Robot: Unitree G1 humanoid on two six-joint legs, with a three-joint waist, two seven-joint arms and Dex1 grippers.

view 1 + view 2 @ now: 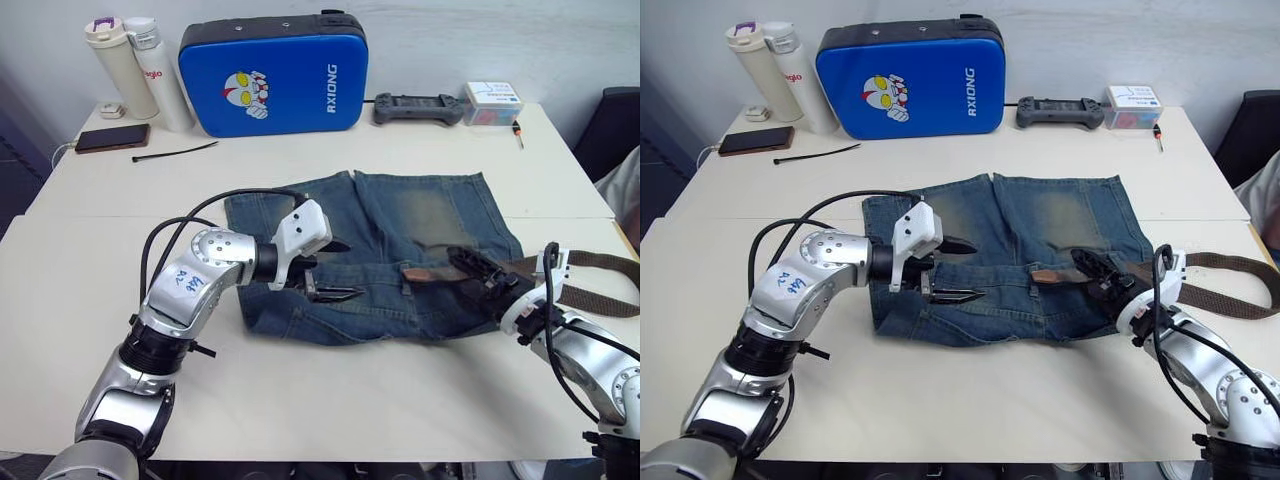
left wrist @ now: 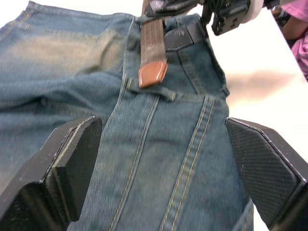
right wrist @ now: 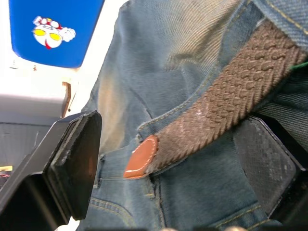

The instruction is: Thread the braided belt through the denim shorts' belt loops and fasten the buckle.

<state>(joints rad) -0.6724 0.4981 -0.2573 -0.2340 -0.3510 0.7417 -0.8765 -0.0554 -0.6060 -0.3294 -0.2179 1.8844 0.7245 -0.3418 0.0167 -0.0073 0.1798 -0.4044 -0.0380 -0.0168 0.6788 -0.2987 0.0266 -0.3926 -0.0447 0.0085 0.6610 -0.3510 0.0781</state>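
White table point(image 1: 330, 400) up front, blue case point(image 1: 272, 75) at the back. On the left our left gripper point(image 1: 322, 270) hovers wide open over the denim shorts point(image 1: 420, 215). Moving right, the braided belt point(image 3: 231, 103) lies along the waistband, tan tip at a belt loop point(image 2: 149, 89). Our right gripper point(image 1: 1092, 270) is spread open around the strap.

The faded denim shorts point(image 1: 400, 250) lay flat on the white table, waistband toward the near edge. The braided belt point(image 3: 231, 103), dark brown with a tan leather tip point(image 2: 152, 76), lay along the waistband, its tip at a belt loop point(image 2: 149, 89); its remaining length trailed off to the right point(image 1: 600, 270).
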